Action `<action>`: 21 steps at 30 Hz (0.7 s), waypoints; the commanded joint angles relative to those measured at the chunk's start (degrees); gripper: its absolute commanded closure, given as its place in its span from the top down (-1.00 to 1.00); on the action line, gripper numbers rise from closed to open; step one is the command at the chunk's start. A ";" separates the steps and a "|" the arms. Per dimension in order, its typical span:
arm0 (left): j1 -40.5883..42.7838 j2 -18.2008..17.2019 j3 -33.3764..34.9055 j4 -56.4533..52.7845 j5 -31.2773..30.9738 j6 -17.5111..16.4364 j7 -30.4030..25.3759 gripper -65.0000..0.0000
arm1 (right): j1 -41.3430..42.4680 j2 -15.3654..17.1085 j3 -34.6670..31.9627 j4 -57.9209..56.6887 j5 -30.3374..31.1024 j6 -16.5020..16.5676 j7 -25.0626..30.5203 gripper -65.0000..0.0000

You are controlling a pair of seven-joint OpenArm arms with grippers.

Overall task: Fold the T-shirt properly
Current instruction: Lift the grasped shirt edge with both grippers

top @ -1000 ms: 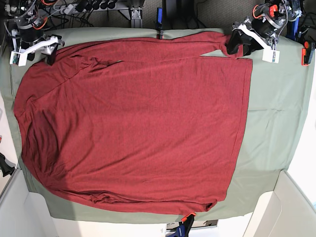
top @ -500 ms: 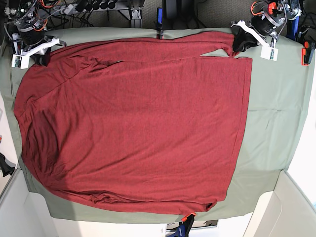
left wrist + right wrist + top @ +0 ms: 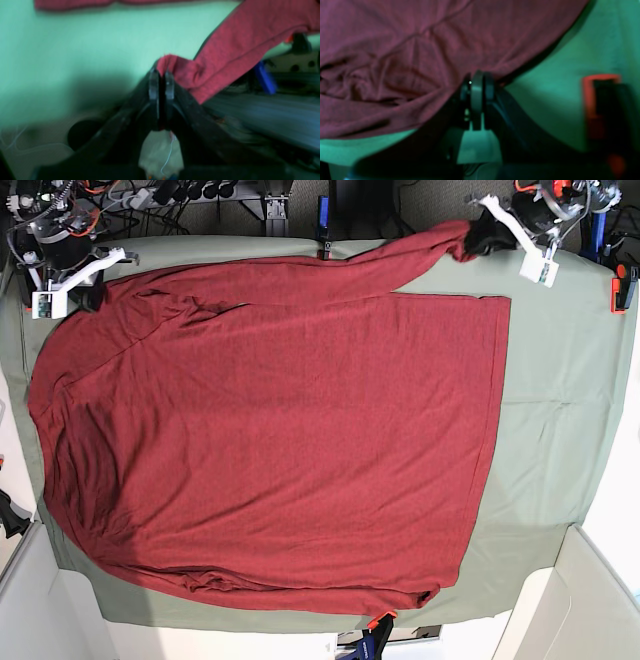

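Note:
The dark red T-shirt (image 3: 270,430) lies spread flat over most of the green table cloth (image 3: 560,400). One long sleeve (image 3: 400,255) runs along the far edge. My left gripper (image 3: 478,238) is at the far right, shut on the cuff of that sleeve. In the left wrist view the cuff (image 3: 180,70) bunches at the closed left gripper (image 3: 161,73) and hangs lifted off the cloth (image 3: 75,50). My right gripper (image 3: 92,290) is at the far left, shut on the shirt's edge. The right wrist view shows wrinkled fabric (image 3: 420,62) pinched by that gripper (image 3: 477,78).
A blue clamp (image 3: 323,220) grips the far table edge, with orange clamps at the right edge (image 3: 618,285) and the near edge (image 3: 378,622). White bins (image 3: 590,600) stand at the near corners. Cables and a power strip (image 3: 180,192) lie behind the table.
Both grippers have shut on the shirt. The left one has drawn the sleeve cuff up and back toward the far edge, straightening the sleeve. The right one shifted slightly.

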 commanded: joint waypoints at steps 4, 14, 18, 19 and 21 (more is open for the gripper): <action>2.56 -2.14 -5.49 6.43 -3.74 -0.56 -1.29 -1.00 | 0.02 0.92 5.90 3.98 6.16 2.10 1.46 -1.00; -2.86 -5.66 -5.07 8.74 -1.62 -0.56 -4.87 -1.00 | 9.16 1.73 6.43 1.14 8.59 4.00 0.35 -1.00; -8.83 -8.70 -1.99 4.09 0.76 -0.56 -6.21 -1.00 | 14.40 1.73 5.40 -3.04 8.31 4.96 0.39 -1.00; -10.19 -9.49 -0.83 2.45 0.87 -0.56 -6.36 -1.00 | 15.54 1.73 5.35 -4.26 8.11 4.96 0.42 -1.00; -13.35 -10.71 1.84 -0.85 1.53 -0.56 -7.10 -1.00 | 17.92 1.73 5.35 -6.69 7.93 4.96 0.46 -1.00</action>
